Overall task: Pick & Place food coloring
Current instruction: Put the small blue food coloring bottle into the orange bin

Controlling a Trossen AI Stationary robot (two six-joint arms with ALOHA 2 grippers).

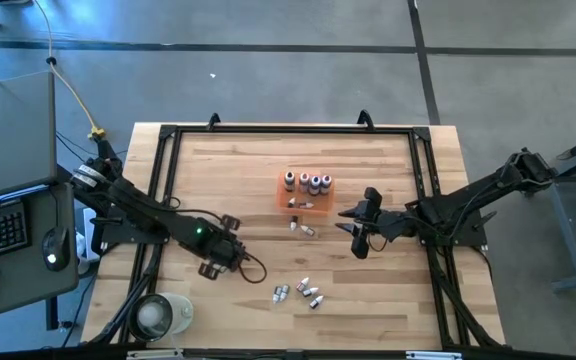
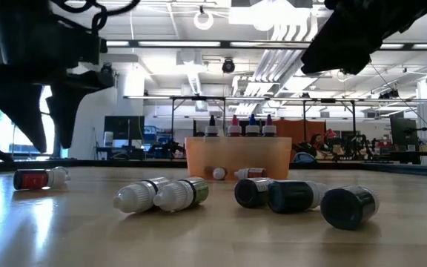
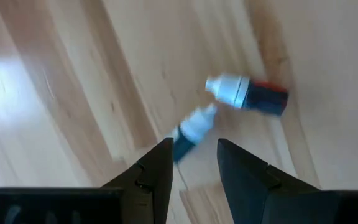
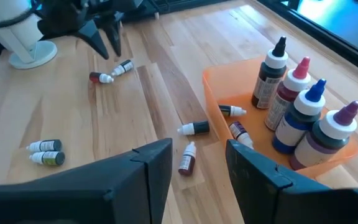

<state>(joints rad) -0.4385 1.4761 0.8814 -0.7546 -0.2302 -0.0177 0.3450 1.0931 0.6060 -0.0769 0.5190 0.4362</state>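
Small food coloring bottles lie scattered on the wooden table. Two of them, a blue one (image 3: 191, 132) and a dark one with a red label (image 3: 248, 94), lie on their sides just below my left gripper (image 3: 194, 165). That gripper is open and points steeply down above them (image 2: 43, 119), touching neither. An orange tray (image 1: 306, 192) holds several upright bottles (image 4: 303, 106) and two lying ones. My right gripper (image 1: 353, 228) hovers open to the tray's right, holding nothing.
Two bottles (image 1: 302, 229) lie just in front of the tray. Several more (image 1: 303, 292) lie near the front edge. A white cup-like object (image 1: 158, 314) stands at the near left corner. A black frame (image 1: 268, 130) runs around the table.
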